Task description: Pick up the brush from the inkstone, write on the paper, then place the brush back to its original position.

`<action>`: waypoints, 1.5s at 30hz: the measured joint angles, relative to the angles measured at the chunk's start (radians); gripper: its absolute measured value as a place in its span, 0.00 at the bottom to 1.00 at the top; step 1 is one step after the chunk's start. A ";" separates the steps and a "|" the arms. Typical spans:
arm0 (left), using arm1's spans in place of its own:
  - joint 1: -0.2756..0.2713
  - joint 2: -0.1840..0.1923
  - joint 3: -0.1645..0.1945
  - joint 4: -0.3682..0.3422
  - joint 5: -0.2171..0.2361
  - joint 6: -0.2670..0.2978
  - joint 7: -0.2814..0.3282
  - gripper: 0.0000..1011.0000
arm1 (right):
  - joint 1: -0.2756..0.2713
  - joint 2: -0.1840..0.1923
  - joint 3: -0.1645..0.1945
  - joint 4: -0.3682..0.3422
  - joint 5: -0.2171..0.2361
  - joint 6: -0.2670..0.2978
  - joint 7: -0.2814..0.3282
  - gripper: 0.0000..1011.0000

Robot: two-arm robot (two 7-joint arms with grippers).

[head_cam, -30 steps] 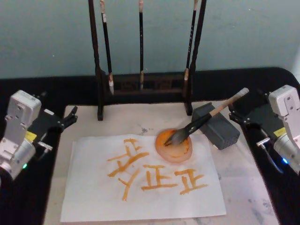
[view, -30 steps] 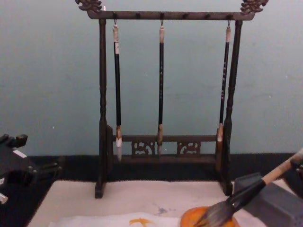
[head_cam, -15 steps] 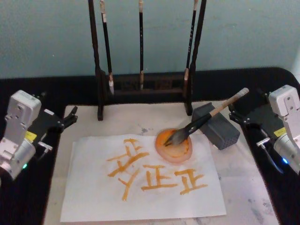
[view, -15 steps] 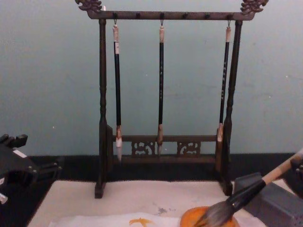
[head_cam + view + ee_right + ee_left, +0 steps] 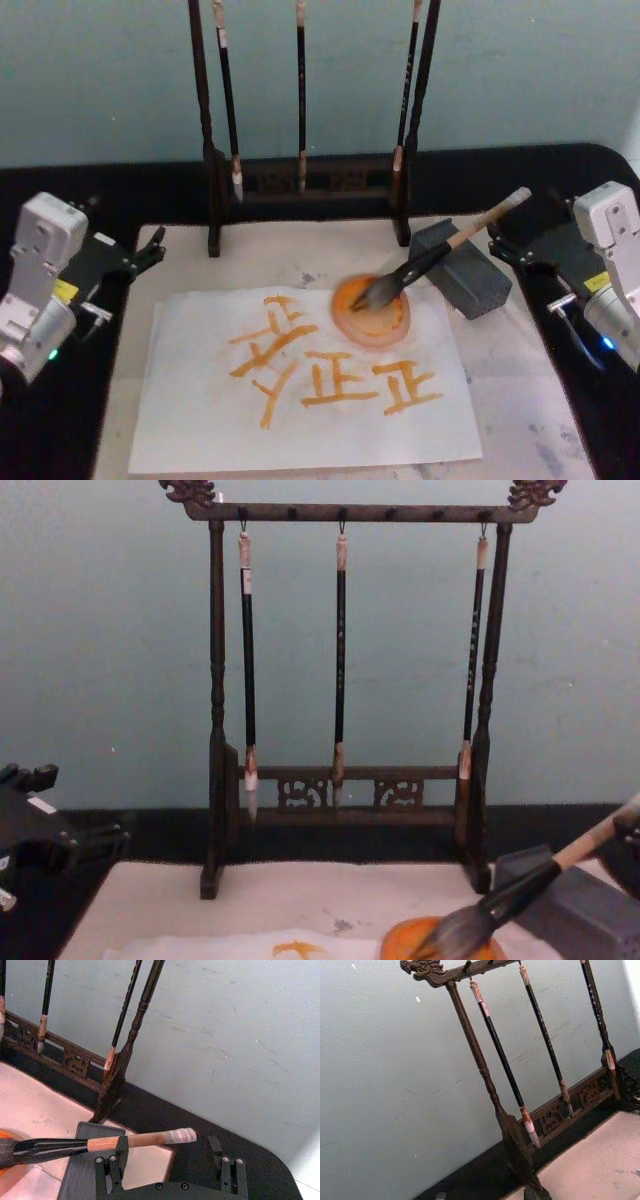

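The brush [image 5: 440,255] lies propped on the grey inkstone [image 5: 470,280]. Its tan handle slopes up over the stone and its bristles sit in the orange dish [image 5: 385,325] just beside the stone. The paper [image 5: 200,420], on the far side of the dish from the inkstone, already carries orange characters.

I read the step as the pick-up. To do it well, the right gripper [image 5: 168,1146] should close on the bare wood below the taped end. It should then lift along the handle's slope, so the bristles leave the dish without tipping it or dripping on the stone.

That gripper, just beyond the inkstone, is spread wide and holds nothing. The handle's end lies between its fingers [image 5: 121,1152], crossing one; whether it touches is unclear. The left gripper [image 5: 152,250] waits well apart from the inkstone, also spread and empty.
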 joint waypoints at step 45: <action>0.000 0.000 0.000 0.000 0.000 0.000 0.000 1.00 | -0.015 -0.205 0.313 -0.045 0.720 0.572 0.134 0.99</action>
